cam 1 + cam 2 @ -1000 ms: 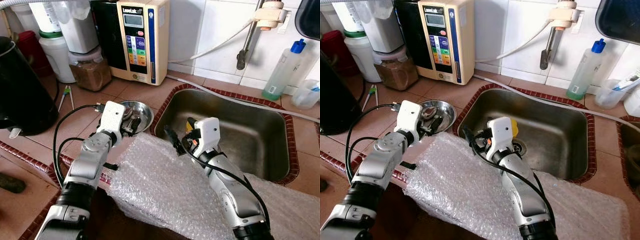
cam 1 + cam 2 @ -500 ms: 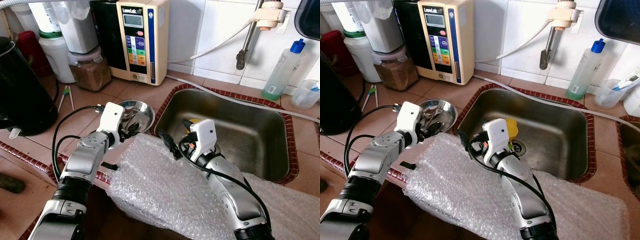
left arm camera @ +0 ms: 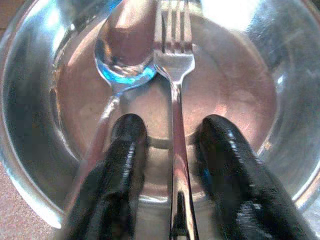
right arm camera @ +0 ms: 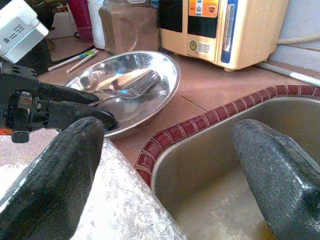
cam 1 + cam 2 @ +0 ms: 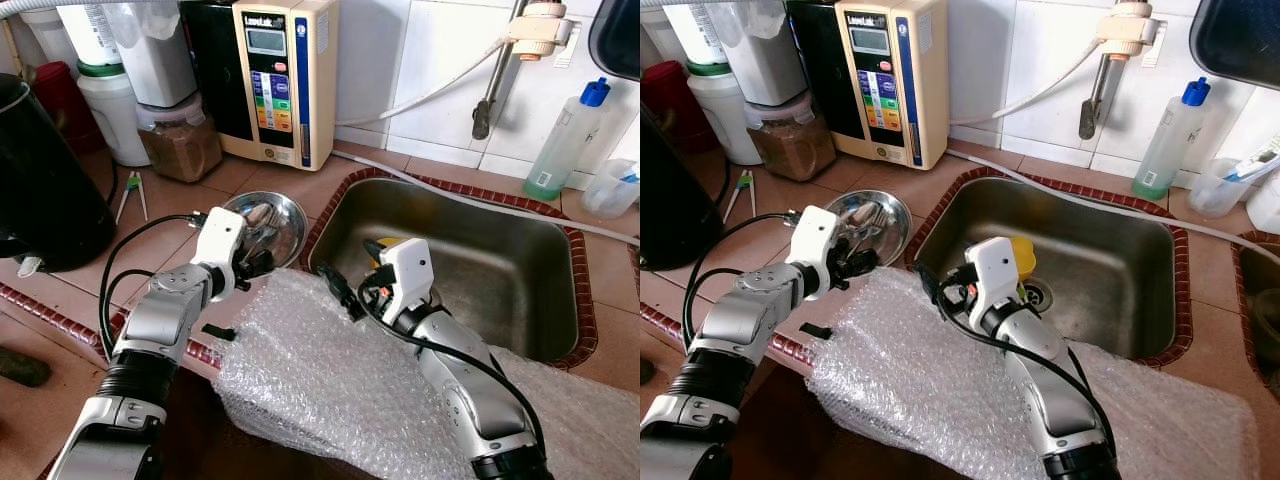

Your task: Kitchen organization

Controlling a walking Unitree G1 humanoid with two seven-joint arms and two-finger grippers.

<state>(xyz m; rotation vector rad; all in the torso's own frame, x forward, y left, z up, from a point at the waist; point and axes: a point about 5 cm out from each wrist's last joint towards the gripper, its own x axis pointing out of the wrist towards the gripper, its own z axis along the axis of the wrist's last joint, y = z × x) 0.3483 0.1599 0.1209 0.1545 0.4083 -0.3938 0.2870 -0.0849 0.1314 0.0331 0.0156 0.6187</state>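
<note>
A steel bowl (image 5: 268,218) holding a fork (image 3: 175,65) and a spoon (image 3: 122,50) stands tilted on the tiled counter, left of the sink (image 5: 520,300). My left gripper (image 5: 254,263) reaches over the bowl's near rim. Its fingers (image 3: 125,145) are apart and straddle the fork's handle without clamping it. My right gripper (image 5: 356,272) hovers wide open over the sink's near-left corner, above the edge of a bubble wrap sheet (image 5: 330,390). It holds nothing.
A yellow sponge-like item (image 5: 1023,256) lies in the sink behind my right wrist. A black kettle (image 5: 45,180), jars (image 5: 180,140) and a water unit (image 5: 285,80) line the back left. A hose (image 5: 440,90) and a soap bottle (image 5: 565,140) stand at the back right.
The bowl has tipped up from lying flat, its far rim now raised. My left gripper has stayed at its near rim. My right gripper has drawn slightly back and left.
</note>
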